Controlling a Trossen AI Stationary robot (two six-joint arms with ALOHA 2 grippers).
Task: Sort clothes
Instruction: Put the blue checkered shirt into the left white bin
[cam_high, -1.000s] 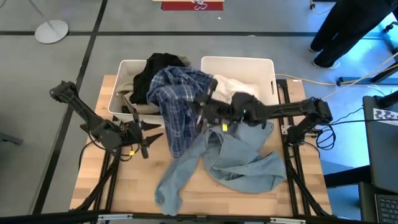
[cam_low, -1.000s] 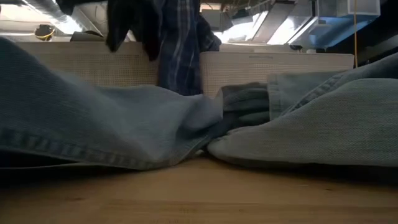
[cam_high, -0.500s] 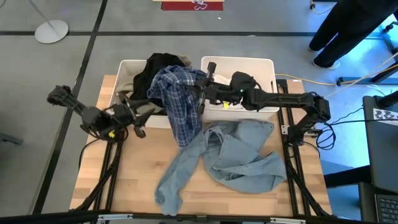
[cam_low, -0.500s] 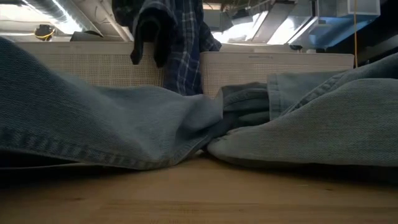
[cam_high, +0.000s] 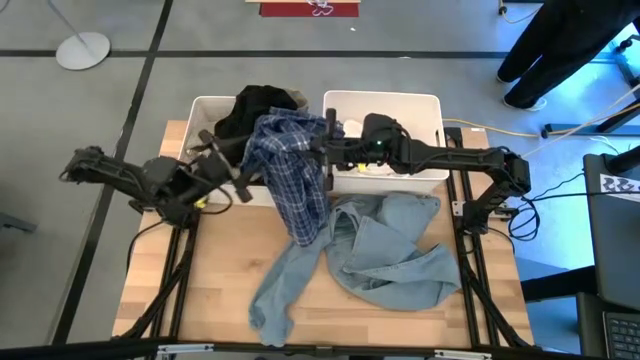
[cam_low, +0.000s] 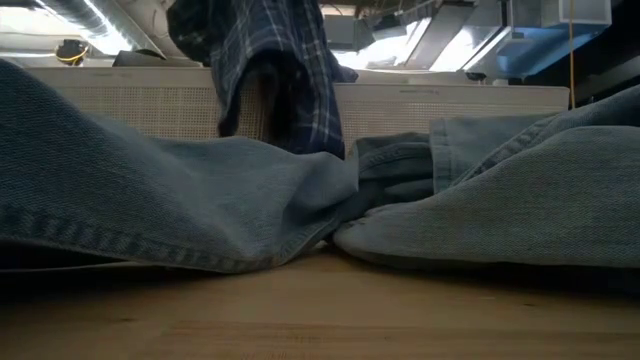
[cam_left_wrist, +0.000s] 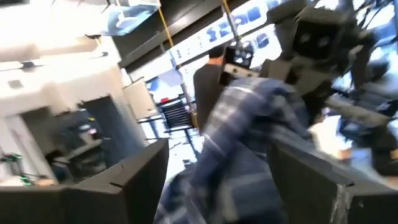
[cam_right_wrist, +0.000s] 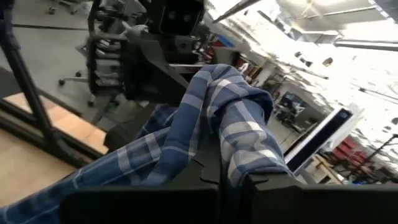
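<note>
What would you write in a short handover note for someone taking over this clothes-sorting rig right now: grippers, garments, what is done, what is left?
Right gripper: shut on the blue plaid shirt, holding it up at the bins' front edge; its tail hangs to the table.
Left gripper: open, beside the shirt, holding nothing.
Left bin: black garment heaped on pale clothes.
Right bin: white clothing under the right arm.
Light blue jeans: spread on the table.
Done: some clothes binned.
Left: shirt and jeans.
</note>
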